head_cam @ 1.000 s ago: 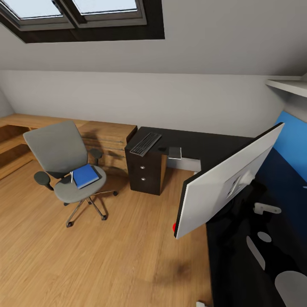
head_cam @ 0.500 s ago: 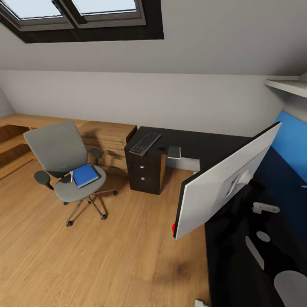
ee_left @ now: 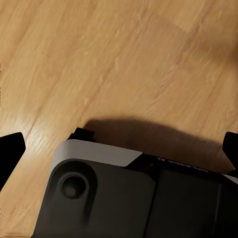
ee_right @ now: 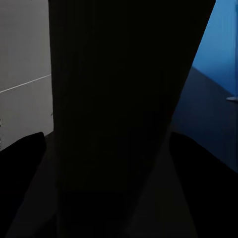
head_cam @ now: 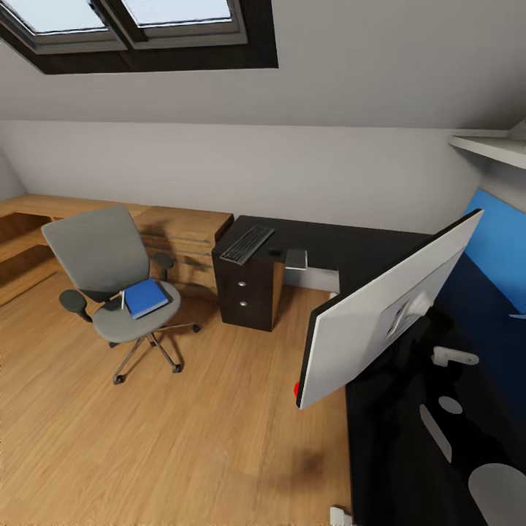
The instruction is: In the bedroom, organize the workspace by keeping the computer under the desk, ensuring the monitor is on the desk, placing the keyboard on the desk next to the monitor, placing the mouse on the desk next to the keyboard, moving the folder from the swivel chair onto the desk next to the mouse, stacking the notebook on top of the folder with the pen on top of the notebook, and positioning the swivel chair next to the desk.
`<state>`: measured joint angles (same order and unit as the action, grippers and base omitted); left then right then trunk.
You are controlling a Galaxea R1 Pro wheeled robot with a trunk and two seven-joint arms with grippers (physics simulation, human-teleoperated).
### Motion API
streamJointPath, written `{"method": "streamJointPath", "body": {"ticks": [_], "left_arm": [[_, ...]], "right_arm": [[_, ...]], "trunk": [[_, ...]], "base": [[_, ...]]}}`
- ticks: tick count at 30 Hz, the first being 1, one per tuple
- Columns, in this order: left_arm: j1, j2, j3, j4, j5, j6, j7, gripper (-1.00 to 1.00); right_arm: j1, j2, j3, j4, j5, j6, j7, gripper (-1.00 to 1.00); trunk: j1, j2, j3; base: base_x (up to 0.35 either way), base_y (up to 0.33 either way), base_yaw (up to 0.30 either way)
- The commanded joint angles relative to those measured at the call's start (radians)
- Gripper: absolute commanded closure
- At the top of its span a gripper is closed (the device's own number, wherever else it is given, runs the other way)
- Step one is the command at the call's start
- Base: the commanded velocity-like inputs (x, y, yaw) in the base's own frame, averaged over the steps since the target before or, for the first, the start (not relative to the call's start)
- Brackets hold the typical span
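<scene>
Under the left gripper there is open wood floor and the robot's own base. The monitor is held in the right gripper, between its fingers; beside it, bare desk and blue panel.

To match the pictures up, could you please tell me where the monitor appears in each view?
Head view: the monitor is right of centre, tilted, pale back toward the camera, over the desk.
Right wrist view: the large dark shape at centre is probably the monitor; too dark to be sure.
Left wrist view: wood floor.
Shared landmark: the desk's blue back panel, also in the right wrist view.
</scene>
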<state>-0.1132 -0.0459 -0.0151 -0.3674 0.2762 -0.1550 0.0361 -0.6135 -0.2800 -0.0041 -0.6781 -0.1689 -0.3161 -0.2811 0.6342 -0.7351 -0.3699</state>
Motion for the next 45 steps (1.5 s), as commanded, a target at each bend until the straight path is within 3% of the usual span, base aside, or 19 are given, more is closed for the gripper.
{"method": "streamJointPath", "body": {"ticks": [1,10,21,45], "left_arm": [[0.000,0.000,-0.002,0.000,0.003,-0.003,0.004,-1.00],[0.000,0.001,0.000,0.009,0.003,-0.046,0.004,-1.00],[0.000,0.001,-0.001,0.017,0.002,-0.054,0.003,-1.00],[0.000,0.001,0.000,0.018,0.003,-0.054,-0.009,-1.00]], "right_arm": [[0.000,-0.001,0.003,0.008,-0.020,-0.005,-0.001,1.00],[0.000,-0.001,0.005,0.008,-0.020,0.000,-0.001,1.00],[0.000,-0.001,0.000,0.008,-0.020,0.000,-0.001,1.00],[0.000,-0.003,-0.001,0.025,-0.021,0.000,-0.002,1.00]], "trunk": [[0.000,-0.001,-0.001],[0.000,-0.001,-0.001],[0.000,-0.001,-0.001],[0.000,-0.001,-0.001]], "base": [[-0.226,0.000,0.000],[-0.112,0.000,0.000],[-0.253,-0.025,0.000],[-0.008,-0.128,0.000]]}}
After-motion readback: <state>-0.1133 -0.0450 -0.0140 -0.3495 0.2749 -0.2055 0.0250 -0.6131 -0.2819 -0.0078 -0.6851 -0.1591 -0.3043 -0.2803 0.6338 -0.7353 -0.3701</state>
